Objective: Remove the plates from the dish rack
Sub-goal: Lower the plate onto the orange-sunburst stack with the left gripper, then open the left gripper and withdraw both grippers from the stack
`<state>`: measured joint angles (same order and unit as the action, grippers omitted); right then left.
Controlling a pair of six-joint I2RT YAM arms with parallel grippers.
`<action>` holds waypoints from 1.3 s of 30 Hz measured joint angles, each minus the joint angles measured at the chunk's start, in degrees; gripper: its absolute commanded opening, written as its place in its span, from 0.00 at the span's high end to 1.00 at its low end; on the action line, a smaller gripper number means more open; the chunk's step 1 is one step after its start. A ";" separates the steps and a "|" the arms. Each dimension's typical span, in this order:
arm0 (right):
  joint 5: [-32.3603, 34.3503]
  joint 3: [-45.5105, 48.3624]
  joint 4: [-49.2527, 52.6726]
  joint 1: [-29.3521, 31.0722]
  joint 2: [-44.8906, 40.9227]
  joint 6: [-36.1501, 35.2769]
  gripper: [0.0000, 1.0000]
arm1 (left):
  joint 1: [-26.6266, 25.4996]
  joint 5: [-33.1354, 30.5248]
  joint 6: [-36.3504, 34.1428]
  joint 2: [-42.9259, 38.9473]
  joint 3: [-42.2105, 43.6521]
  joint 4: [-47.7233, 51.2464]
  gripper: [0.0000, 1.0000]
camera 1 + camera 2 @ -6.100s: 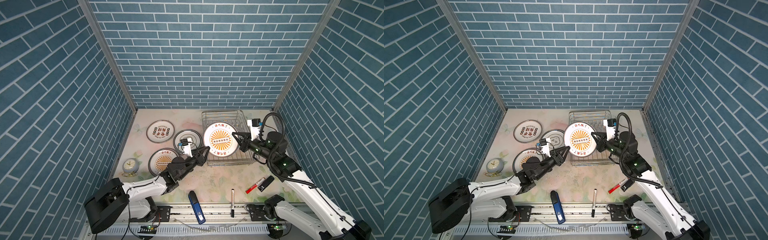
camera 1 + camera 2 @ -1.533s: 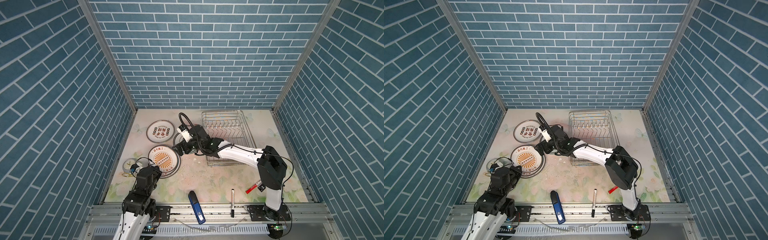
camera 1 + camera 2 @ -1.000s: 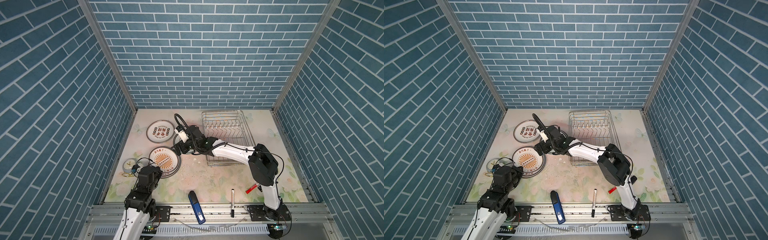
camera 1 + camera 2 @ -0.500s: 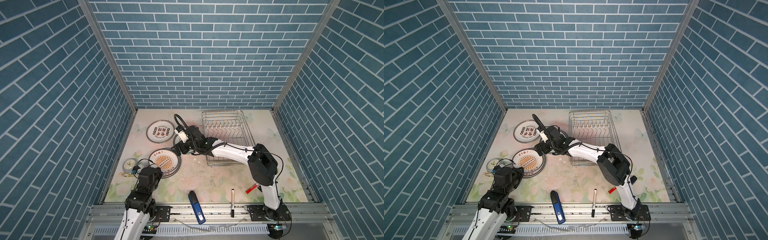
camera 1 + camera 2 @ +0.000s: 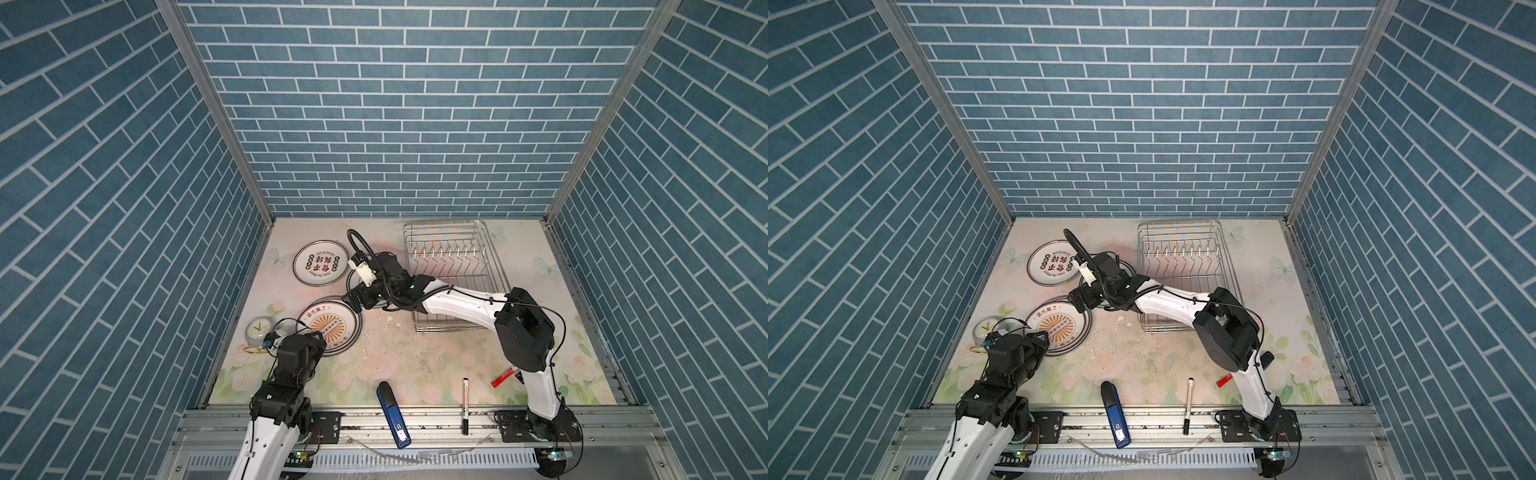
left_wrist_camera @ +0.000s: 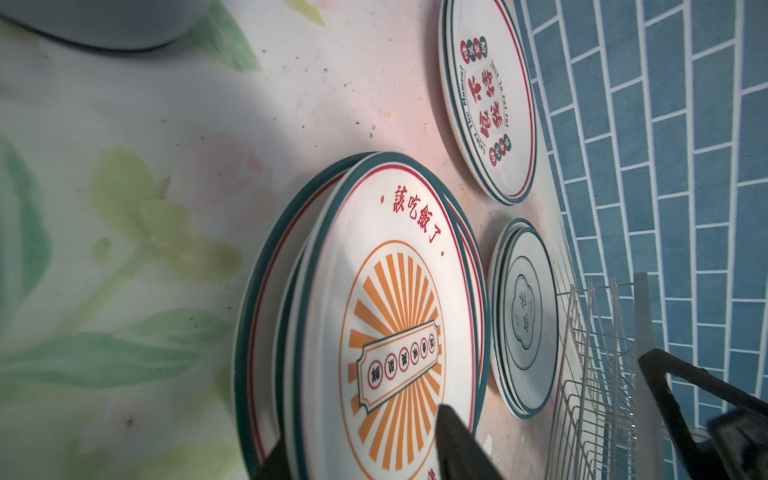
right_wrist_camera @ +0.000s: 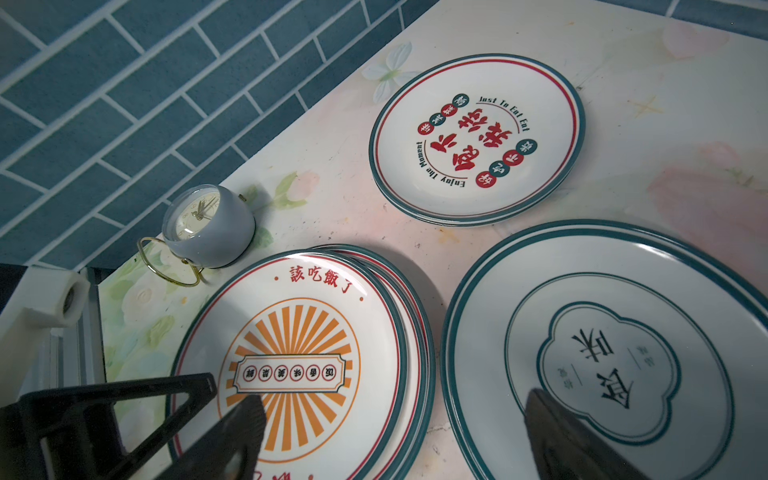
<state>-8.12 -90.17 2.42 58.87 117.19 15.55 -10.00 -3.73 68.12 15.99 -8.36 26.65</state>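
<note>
The dish rack stands with no plates in it. Three stacks of plates lie on the table to its left. The red-character stack is at the back. The sunburst stack lies nearer. The quatrefoil stack is partly under my right arm. My left gripper is open, its jaws either side of the top sunburst plate's near rim. My right gripper hangs wide open over the gap between the sunburst and quatrefoil stacks.
A small white clock stands left of the sunburst stack, close to my left wrist. Along the front edge lie a blue case, a black marker and a red marker. Blue brick walls enclose three sides.
My left jaws have opened off the top sunburst plate's rim; the plate rests on its stack. The right arm has moved left and down from the rack, its gripper opening wide. Seconds earlier that plate was held up at the rack.
</note>
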 measured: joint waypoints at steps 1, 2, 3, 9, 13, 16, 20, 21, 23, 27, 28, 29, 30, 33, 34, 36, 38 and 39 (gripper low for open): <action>0.00 0.00 0.11 0.02 0.02 0.00 0.02 | 0.00 -0.13 0.02 0.44 -0.09 0.17 0.40; -0.09 -0.11 0.37 0.02 0.07 -0.07 0.03 | 0.02 -0.24 -0.02 0.85 -0.22 0.24 0.40; -0.26 -0.31 0.68 0.02 0.24 -0.24 0.03 | 0.02 -0.22 -0.04 1.22 -0.31 0.33 0.40; -2.25 -2.14 2.56 0.42 2.34 -1.36 0.03 | 0.02 -0.09 -0.42 3.45 -0.83 -0.04 0.40; -2.45 -2.14 3.61 1.03 2.95 -2.43 0.03 | 0.02 -0.42 -1.11 4.96 -2.01 0.37 0.35; -2.45 -2.14 3.82 1.16 2.95 -2.56 0.03 | 0.02 -1.57 -1.53 6.40 -4.15 1.95 0.34; -2.40 -2.14 3.82 1.20 2.95 -2.58 0.03 | 0.02 -1.99 -1.95 7.39 -4.90 2.27 0.34; -2.40 -2.14 3.85 1.20 2.95 -2.58 0.03 | 0.02 -2.05 -1.97 7.56 -4.90 2.36 0.34; -2.38 -2.14 3.85 1.20 2.95 -2.58 0.03 | 0.02 -2.29 -1.99 7.69 -4.90 2.54 0.34; -2.34 -2.03 3.58 1.20 2.95 -2.60 0.03 | 0.02 -2.78 -2.19 7.63 -5.16 3.13 0.33; -2.27 -1.97 3.52 1.20 2.95 -2.60 0.03 | 0.02 -2.89 -2.25 7.56 -5.46 3.28 0.33; -2.21 -1.84 3.34 1.20 2.93 -2.60 0.02 | 0.02 -2.99 -2.40 7.50 -5.90 3.34 0.33; -2.19 -1.68 3.19 1.20 2.93 -2.60 0.03 | 0.02 -3.10 -2.51 7.48 -6.29 3.37 0.33; -2.14 -0.87 2.78 1.20 2.75 -2.60 0.03 | 0.02 -3.13 -2.84 7.50 -6.95 3.15 0.33; -2.08 -0.44 2.71 1.20 2.58 -2.60 0.03 | 0.02 -3.13 -2.89 7.58 -6.95 3.13 0.33; -1.70 0.55 2.69 1.20 2.01 -2.62 0.03 | 0.02 -3.15 -3.08 7.91 -6.95 3.02 0.32; -1.05 2.12 2.12 1.20 0.79 -2.60 0.01 | 0.02 -3.26 -3.61 8.20 -6.95 2.73 0.24; -0.70 3.02 1.75 1.20 0.02 -2.62 0.01 | 0.02 -3.30 -4.13 8.26 -6.95 2.45 0.18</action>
<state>-8.82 -87.15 4.16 60.07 117.21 12.93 -9.98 -7.03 63.99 24.25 -15.31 29.10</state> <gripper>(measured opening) 0.984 0.726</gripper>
